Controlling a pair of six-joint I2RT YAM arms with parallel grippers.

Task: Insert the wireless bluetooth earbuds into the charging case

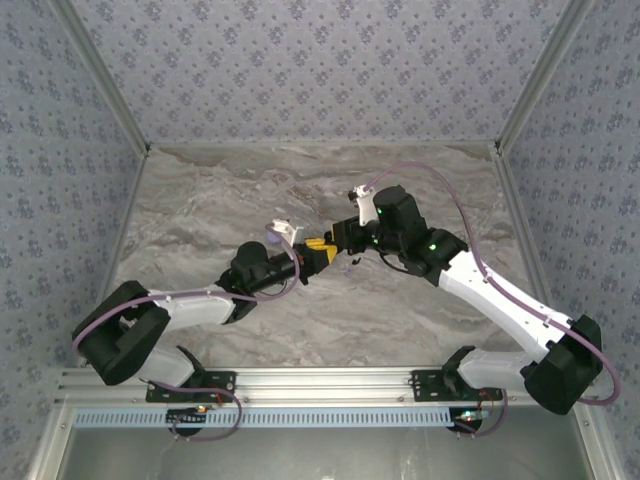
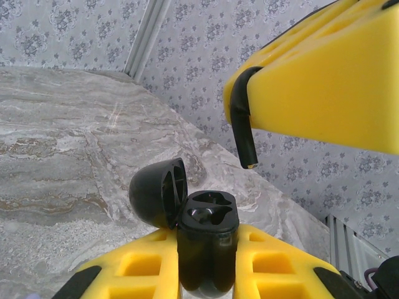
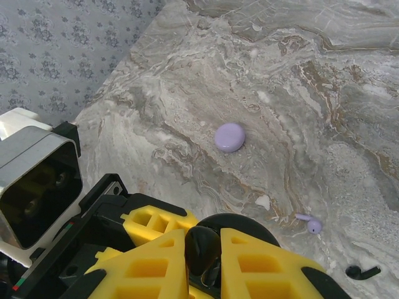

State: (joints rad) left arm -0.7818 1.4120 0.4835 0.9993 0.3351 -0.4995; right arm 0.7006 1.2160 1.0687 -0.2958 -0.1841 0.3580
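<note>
Closest in the left wrist view, the left hand (image 2: 206, 252) squeezes the black case (image 2: 209, 215). It stands up, its lid (image 2: 156, 193) open to the left. Above it a held bud (image 2: 242, 124) hangs, stem pointing down.

In the right wrist view, the right hand (image 3: 202, 240) pinches that bud. On the table (image 3: 349, 93) lie a lilac bud (image 3: 310, 223) and a loose black bud (image 3: 361, 271), both flat, stems sideways.

From the top, both hands meet mid-table.

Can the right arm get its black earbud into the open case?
Probably yes: the left tool grips the case, lid open, sockets bare; the right tool's earbud hangs close by, nothing between.
</note>
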